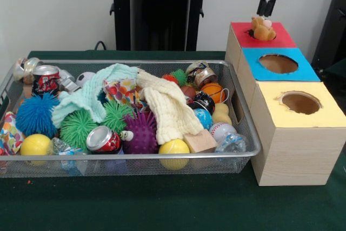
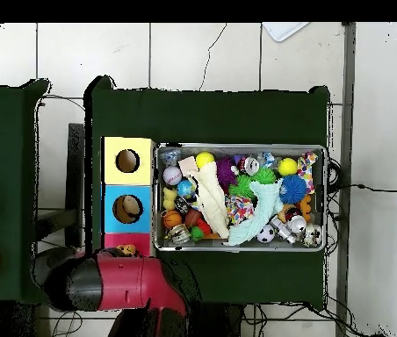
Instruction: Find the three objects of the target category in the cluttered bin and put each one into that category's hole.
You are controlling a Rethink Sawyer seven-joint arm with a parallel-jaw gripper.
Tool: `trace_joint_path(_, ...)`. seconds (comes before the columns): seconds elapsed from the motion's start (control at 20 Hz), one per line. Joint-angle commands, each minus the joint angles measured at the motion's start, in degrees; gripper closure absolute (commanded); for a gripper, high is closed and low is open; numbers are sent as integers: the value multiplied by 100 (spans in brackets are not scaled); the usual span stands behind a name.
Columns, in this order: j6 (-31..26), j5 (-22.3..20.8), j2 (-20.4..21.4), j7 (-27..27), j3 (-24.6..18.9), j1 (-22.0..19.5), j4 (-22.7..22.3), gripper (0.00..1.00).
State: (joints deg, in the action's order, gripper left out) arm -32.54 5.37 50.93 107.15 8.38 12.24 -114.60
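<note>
Nearest the front camera lies the green table (image 1: 162,204), and on it the wire bin (image 1: 238,158) heaped with spiky balls, cans, cloths and sports balls. Beside the bin stands the wooden box (image 1: 292,155) with three coloured tops in a row: yellow hole (image 1: 300,103) closest, blue hole (image 1: 278,63) in the middle, red hole (image 1: 263,32) farthest. A small tan stuffed toy (image 1: 263,29) sits in the red hole, upright and poking well above the rim, so it looks not fully dropped through. The tool (image 1: 268,9) hangs straight above the toy, apart from it, its dark fingers close together with nothing between them: released, I judge. The relation that matters is purely vertical: toy directly below tool, no sideways offset to speak of.

From overhead, the red arm covers most of the red end of the box (image 2: 127,197), and the tool itself is hidden beneath it. Only a bit of the toy (image 2: 128,250) peeks out at the arm's edge. The bin (image 2: 241,147) lies right beside the box, so any further search means travelling over to the clutter.
</note>
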Motion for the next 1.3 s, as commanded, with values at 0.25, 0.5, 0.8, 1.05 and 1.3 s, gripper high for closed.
trace_joint_path(0.25, -137, -15, 133, 728, -276, 38, -634, 100)
trace_joint_path(0.5, 407, 8, -189, 691, -429, -105, -767, 100)
trace_joint_path(0.8, 746, -42, -637, 718, -465, -117, -502, 100)
trace_joint_path(1.05, 1115, -32, -724, 709, -520, -175, -638, 100)
trace_joint_path(1.3, 1016, 94, -744, 805, -546, -117, -542, 100)
